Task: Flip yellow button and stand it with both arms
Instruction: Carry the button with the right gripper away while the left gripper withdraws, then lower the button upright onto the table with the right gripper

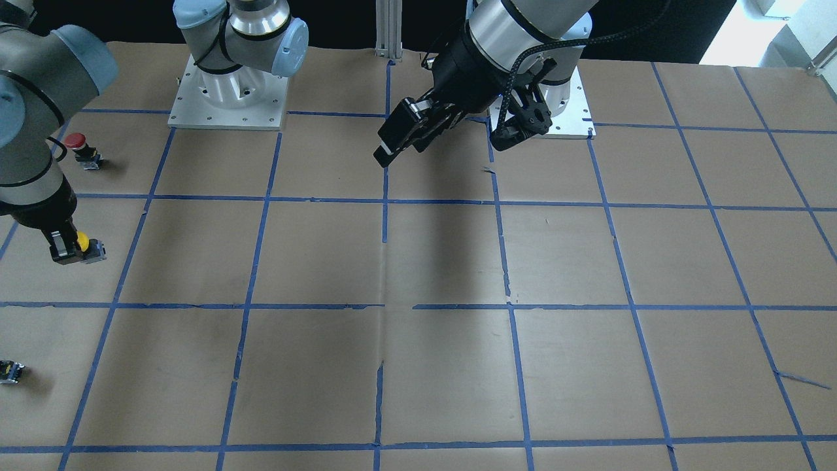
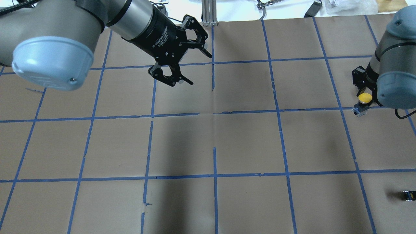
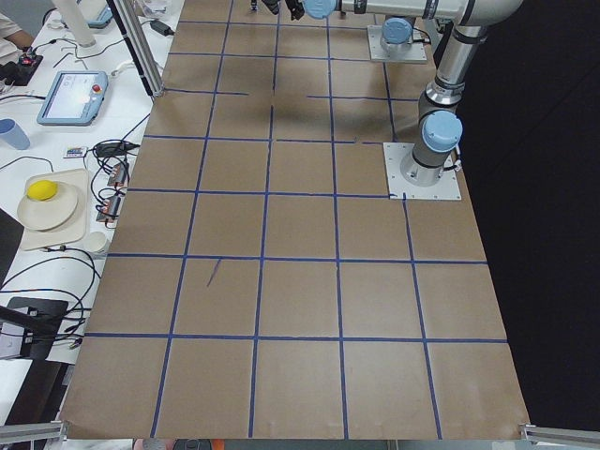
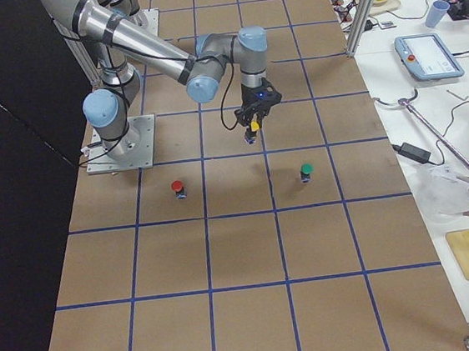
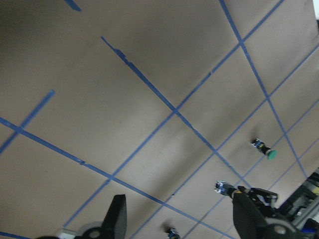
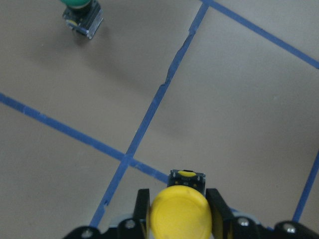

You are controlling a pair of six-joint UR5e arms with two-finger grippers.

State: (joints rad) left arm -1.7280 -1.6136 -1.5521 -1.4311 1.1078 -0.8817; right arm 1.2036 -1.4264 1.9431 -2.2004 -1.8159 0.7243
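Flip step prob. underway: clamping yellow button (image 2: 364,97) in R gripper (image 1: 70,250), near red button (image 1: 77,142) on its operator side, holding L gripper (image 2: 200,70) wide apart & empty, well off from red button; next, lowering R gripper to set yellow button on table w/o dropping.

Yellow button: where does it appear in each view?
Front-facing: yellow button at far left.
Overhead: right edge.
Exterior left: not discernible.
Exterior right: upper centre.
Left wrist: lower right, tiny.
Right wrist: bottom centre.
Landmark: right claw gripping it.
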